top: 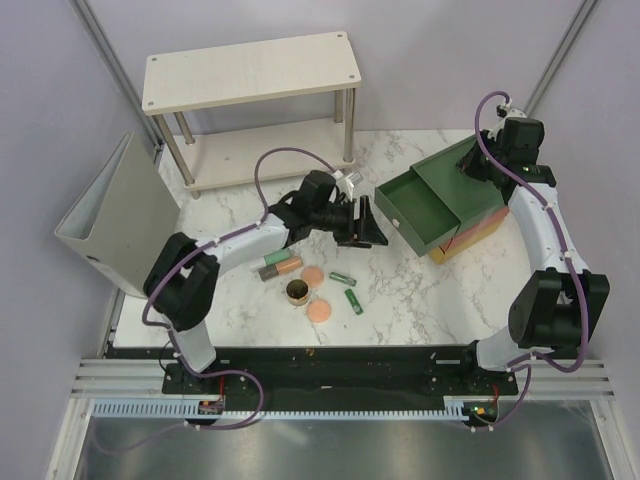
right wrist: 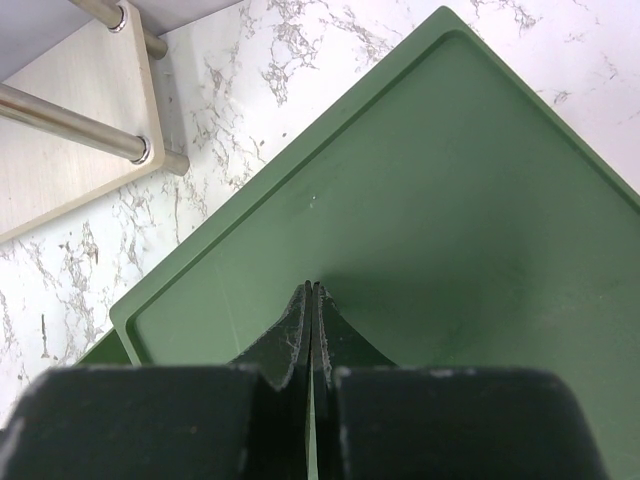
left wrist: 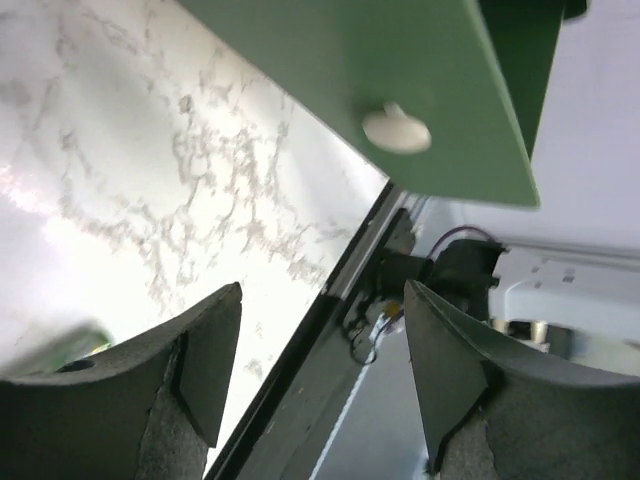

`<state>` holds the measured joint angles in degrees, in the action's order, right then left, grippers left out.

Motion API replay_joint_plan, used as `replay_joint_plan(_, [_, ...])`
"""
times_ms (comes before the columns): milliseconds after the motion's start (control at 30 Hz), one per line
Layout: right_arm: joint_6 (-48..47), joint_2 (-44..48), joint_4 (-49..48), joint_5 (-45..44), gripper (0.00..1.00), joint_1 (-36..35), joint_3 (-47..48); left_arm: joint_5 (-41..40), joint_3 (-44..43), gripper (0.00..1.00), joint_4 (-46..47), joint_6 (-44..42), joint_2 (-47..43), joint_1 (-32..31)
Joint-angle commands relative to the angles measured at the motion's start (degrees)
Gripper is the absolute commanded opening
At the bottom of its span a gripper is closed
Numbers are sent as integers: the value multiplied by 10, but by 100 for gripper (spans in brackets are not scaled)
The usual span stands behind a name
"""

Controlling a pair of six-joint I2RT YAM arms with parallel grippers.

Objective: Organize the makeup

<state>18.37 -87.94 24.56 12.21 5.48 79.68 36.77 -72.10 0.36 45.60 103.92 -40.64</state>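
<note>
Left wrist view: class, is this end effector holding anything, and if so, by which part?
Nothing is held. The left end effector is open, clear of the white knob on the green drawer front.

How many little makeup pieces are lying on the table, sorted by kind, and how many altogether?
Long tubes: 2
Short green tubes: 2
Peach discs: 2
Dark jar: 1
Total: 7

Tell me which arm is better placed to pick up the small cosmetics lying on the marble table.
Left: the left gripper is open, nearer the cosmetics; the right gripper is shut over the green drawer box, farther away.
</note>
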Motion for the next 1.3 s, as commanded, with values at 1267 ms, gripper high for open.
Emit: replay_joint_plan(1267, [-6,-41,92,23,0,-2,-67,-356,62,85,-409,-592,-124,159])
